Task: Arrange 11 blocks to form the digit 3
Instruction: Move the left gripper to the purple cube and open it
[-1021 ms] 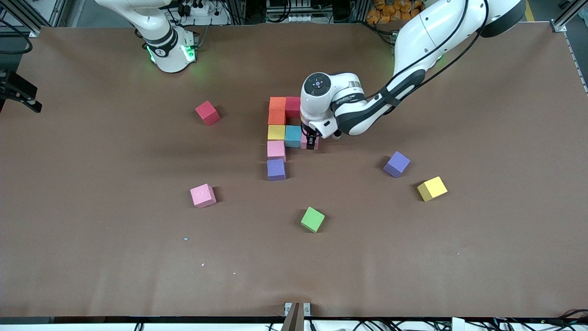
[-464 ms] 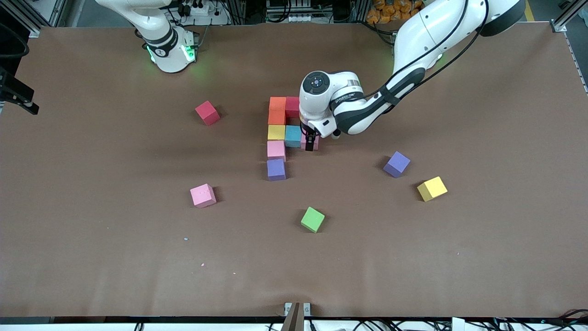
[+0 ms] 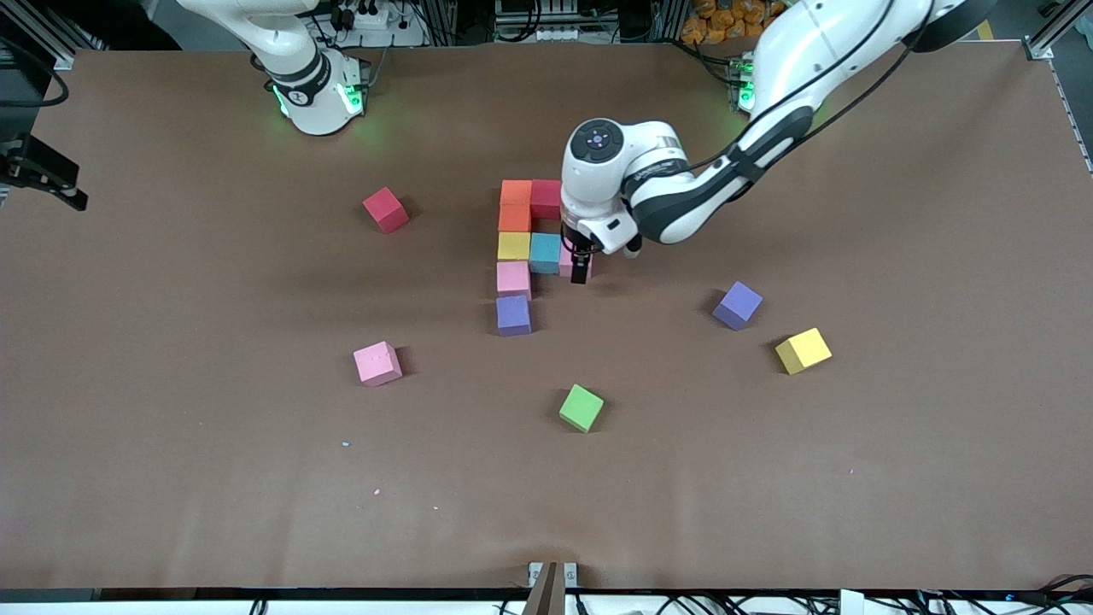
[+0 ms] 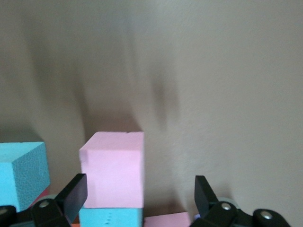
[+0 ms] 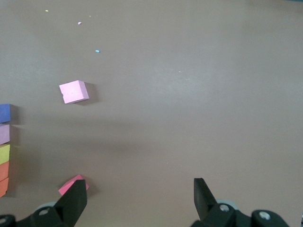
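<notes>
Nine blocks sit joined under and beside the left gripper (image 3: 580, 266), which hangs just above a pink block (image 3: 570, 265) with its jaws spread wide and nothing between them. Touching that pink block, toward the right arm's end, is a light blue block (image 3: 544, 253), then a yellow one (image 3: 513, 246). That yellow one belongs to a column: orange (image 3: 515, 206) farther from the camera with red (image 3: 545, 198) beside it, then pink (image 3: 513, 278) and purple (image 3: 513, 314) nearer. Well apart from the gripper lie loose cubes: red (image 3: 385, 209), pink (image 3: 376, 363), green (image 3: 581, 407), purple (image 3: 737, 305) and yellow (image 3: 803, 350). The right gripper (image 5: 138, 198) waits high over bare table, jaws wide, holding nothing
</notes>
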